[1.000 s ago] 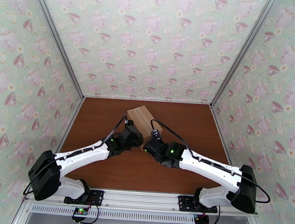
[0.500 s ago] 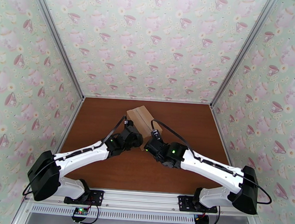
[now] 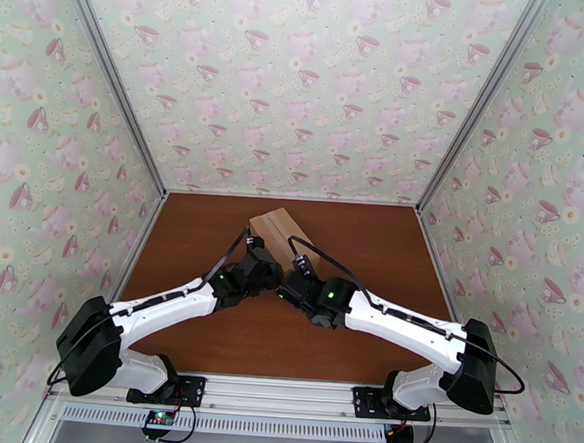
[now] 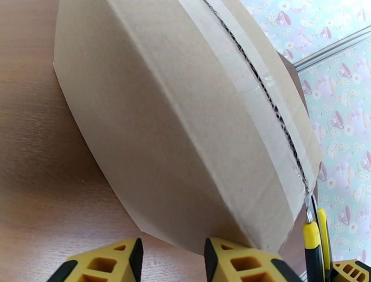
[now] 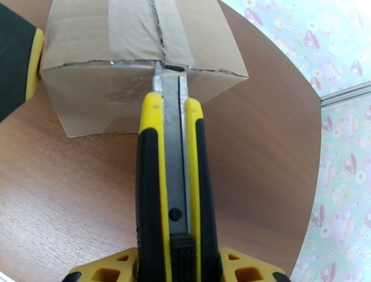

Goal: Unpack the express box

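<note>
On wrist cams: rt tool (image 5: pixel 178 265) grips knife (image 5: pixel 174 176) at express box (image 5: pixel 88 99) seam (image 5: pixel 159 28), lt tool (image 4: pixel 174 260) open.

I see the right gripper (image 5: pixel 176 271) clamped around a yellow-and-black utility knife (image 5: pixel 174 185). Its blade (image 5: pixel 169 88) meets the near top edge of the express box (image 5: pixel 83 99), right at the taped seam. The box sits on the brown table (image 5: pixel 264 139), with the left gripper's finger (image 5: pixel 18 60) against its left side.
</note>
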